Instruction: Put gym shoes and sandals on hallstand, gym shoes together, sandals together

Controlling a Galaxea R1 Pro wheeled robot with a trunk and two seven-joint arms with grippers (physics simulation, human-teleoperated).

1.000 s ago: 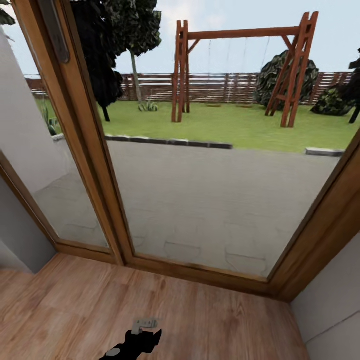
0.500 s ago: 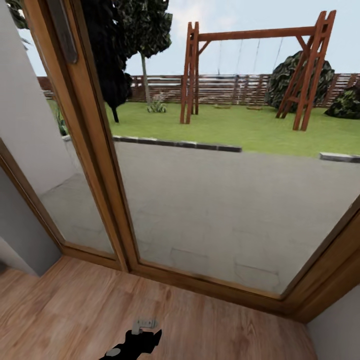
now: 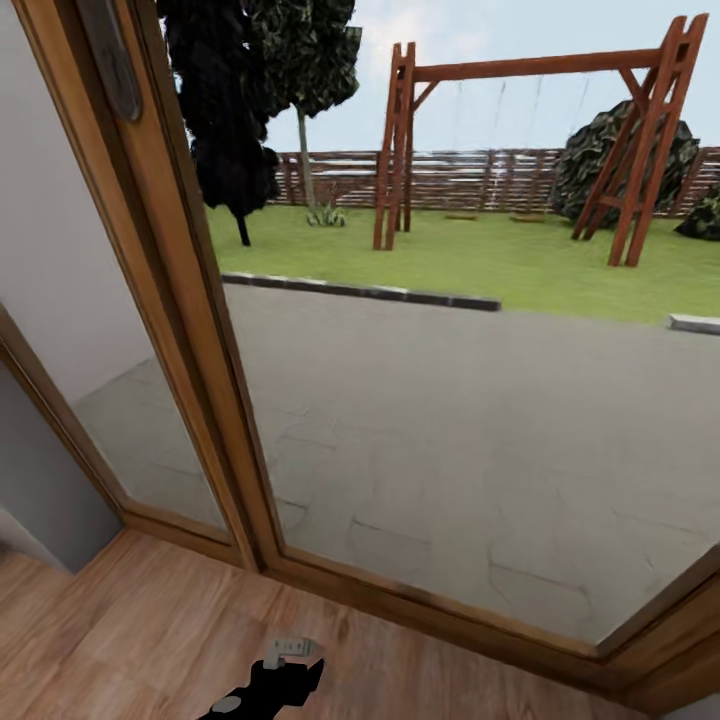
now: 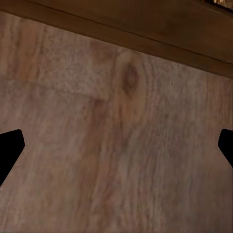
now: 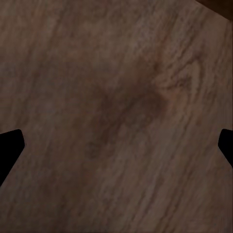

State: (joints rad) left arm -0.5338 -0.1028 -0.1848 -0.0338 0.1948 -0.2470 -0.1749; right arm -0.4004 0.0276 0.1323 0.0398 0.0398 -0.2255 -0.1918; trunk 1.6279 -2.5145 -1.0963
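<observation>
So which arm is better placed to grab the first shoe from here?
Neither yet. Both wrist views show open fingertips over bare wood floor, and the head faces a glass door. Judging by that, turn around first, then choose.

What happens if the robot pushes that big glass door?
The glass door would probably feel stiff, since a thick wooden frame holds it. Its big clear pane looks fragile, so a hard bump might crack it.

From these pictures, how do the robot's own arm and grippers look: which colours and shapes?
In the head view, a black, angular arm part carries a small light-grey block with dark markings and a grey oval patch. In each wrist view, the left gripper's fingers and the right gripper's fingers are flat black, with blunt angled tips. No cables are visible.
</observation>
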